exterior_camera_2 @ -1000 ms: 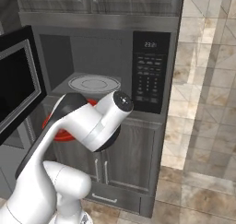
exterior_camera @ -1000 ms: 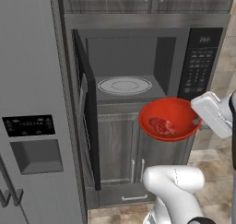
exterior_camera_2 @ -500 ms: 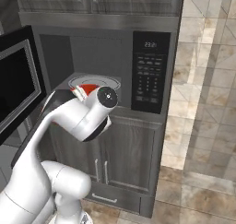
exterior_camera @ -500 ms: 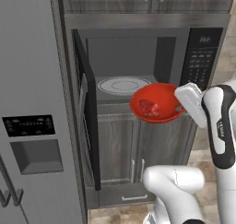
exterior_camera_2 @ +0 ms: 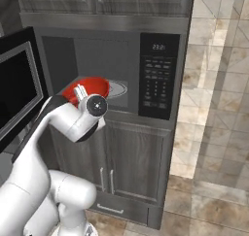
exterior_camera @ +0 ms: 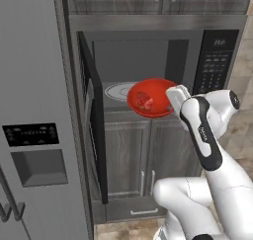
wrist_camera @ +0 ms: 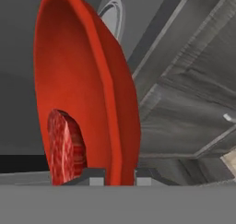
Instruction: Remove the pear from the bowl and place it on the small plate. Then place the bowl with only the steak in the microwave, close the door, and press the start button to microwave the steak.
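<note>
Door swung open at left. Bowl sits at the microwave opening, just over the front edge of the turntable, tilted, steak inside. Gripper pinches the bowl's right rim, one finger on each side of the wall.

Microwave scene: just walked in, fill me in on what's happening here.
The robot's hand grips the rim of the red bowl, with the steak inside, and holds it at the mouth of the open microwave, in front of the white turntable. The door stands wide open. The bowl is not yet set down.
</note>
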